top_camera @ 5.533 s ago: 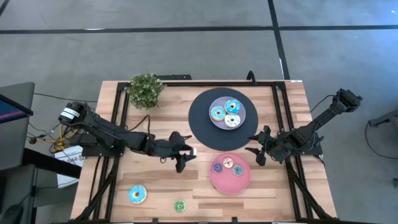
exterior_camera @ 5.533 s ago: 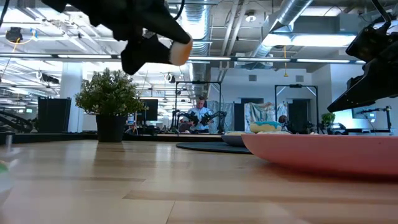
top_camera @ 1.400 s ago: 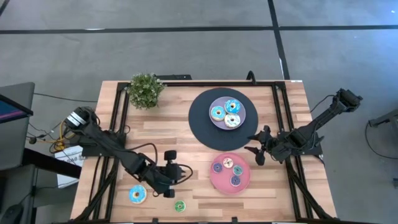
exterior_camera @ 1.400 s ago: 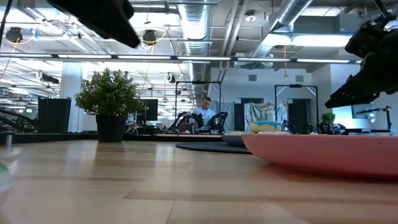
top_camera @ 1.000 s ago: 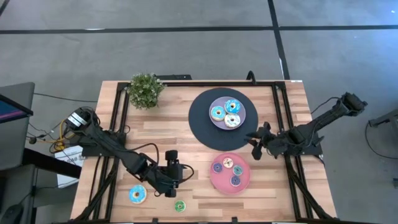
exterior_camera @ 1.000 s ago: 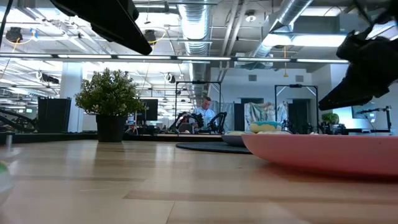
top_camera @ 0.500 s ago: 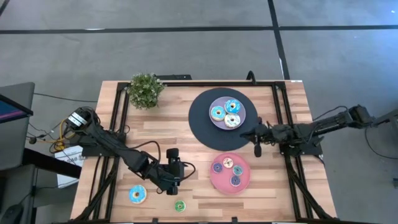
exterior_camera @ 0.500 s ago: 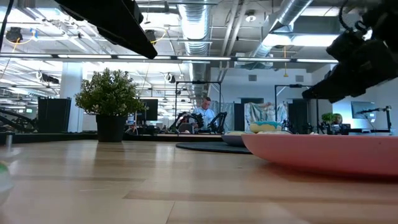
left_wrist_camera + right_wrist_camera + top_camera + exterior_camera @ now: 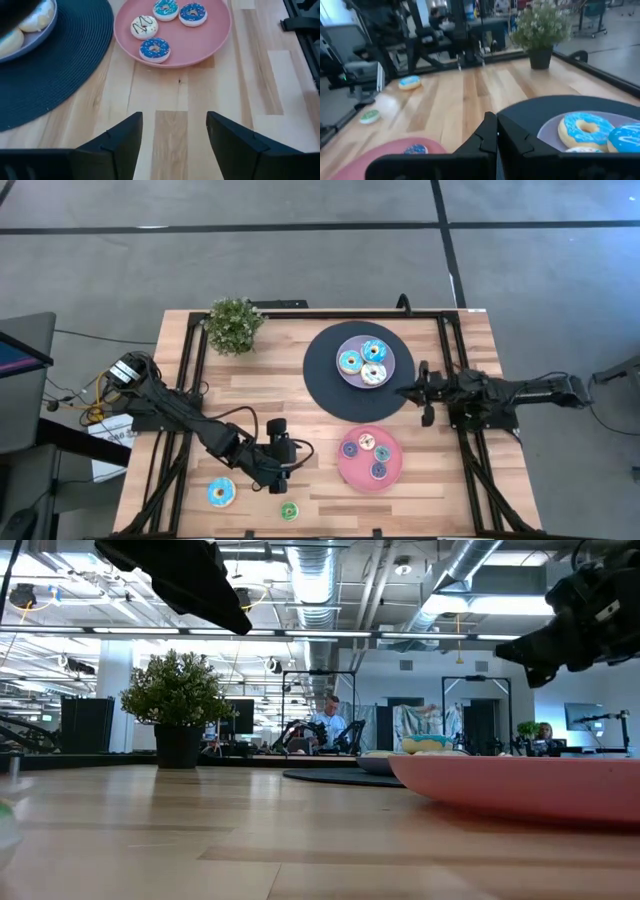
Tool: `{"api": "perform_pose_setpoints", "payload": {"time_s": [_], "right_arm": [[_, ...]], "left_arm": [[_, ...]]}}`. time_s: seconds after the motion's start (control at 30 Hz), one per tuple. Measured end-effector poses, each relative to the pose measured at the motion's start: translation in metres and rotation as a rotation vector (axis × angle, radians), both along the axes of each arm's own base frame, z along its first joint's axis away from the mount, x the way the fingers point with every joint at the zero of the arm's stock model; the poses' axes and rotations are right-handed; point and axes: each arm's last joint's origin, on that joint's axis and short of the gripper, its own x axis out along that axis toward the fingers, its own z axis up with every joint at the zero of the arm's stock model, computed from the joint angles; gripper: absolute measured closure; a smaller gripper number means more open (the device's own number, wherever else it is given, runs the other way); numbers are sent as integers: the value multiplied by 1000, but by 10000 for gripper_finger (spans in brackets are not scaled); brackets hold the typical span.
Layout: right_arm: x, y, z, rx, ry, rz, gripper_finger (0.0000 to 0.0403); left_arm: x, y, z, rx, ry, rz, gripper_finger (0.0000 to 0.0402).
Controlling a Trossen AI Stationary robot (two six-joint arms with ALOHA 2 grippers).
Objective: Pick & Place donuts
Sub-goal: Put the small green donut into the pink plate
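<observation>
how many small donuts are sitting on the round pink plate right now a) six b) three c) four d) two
c) four: the left wrist view shows four small iced donuts lying on the round pink plate, three with blue or teal icing and one white with dark drizzle; the high view shows the same cluster on it.
</observation>
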Motion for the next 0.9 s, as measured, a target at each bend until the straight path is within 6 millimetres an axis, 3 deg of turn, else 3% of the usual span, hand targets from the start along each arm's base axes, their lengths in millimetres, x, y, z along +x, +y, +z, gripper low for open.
{"api": "perform_pose_setpoints", "payload": {"time_s": [0.2,0.9], "right_arm": [[-12,1,10,-11,-122,33,403],[-16,3,12,-74,12,95,403]], "left_arm": [[0,-1,-1,-62,19,-12,188],[-1,-3,-1,-157,50,-23,187]]}}
